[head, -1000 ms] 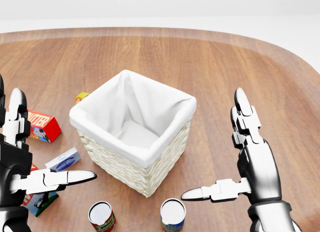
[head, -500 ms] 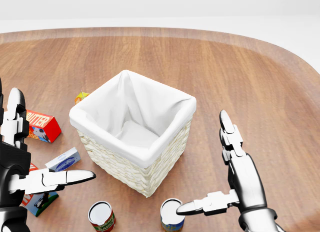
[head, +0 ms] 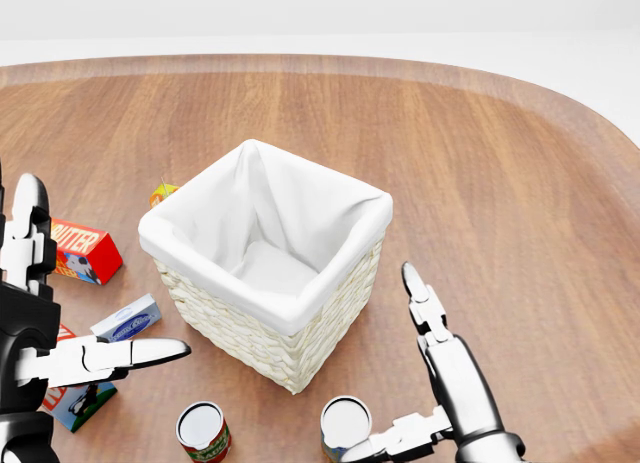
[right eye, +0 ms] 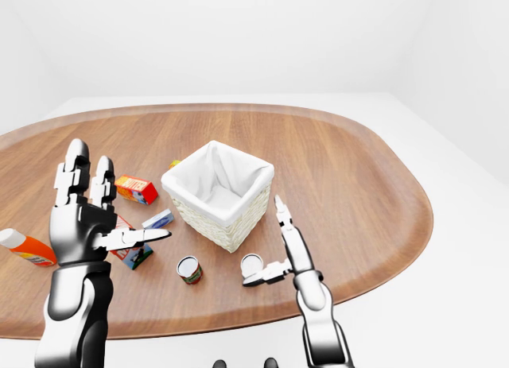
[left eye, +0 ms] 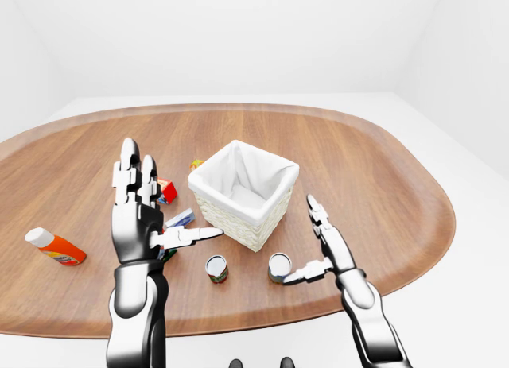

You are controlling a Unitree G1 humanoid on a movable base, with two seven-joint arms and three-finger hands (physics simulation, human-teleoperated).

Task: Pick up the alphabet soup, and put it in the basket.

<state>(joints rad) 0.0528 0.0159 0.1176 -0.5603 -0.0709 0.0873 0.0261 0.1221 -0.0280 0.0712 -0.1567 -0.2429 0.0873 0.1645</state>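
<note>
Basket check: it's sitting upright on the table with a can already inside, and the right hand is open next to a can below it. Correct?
Not quite. The basket is empty in the head view, only white lining. Both cans, one and another, stand on the table; the open right hand is beside the second.

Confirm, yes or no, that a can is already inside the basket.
No: the basket shows only its white lining, and both cans, one and the other, stand on the table below it in the head view.

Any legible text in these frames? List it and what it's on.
"...UTTER" (start cut off): red box at head view's left.
Small blue-and-white box: label too small to read.
Two cans: side labels blurred, unreadable.
Orange bottle: no readable text.
</note>
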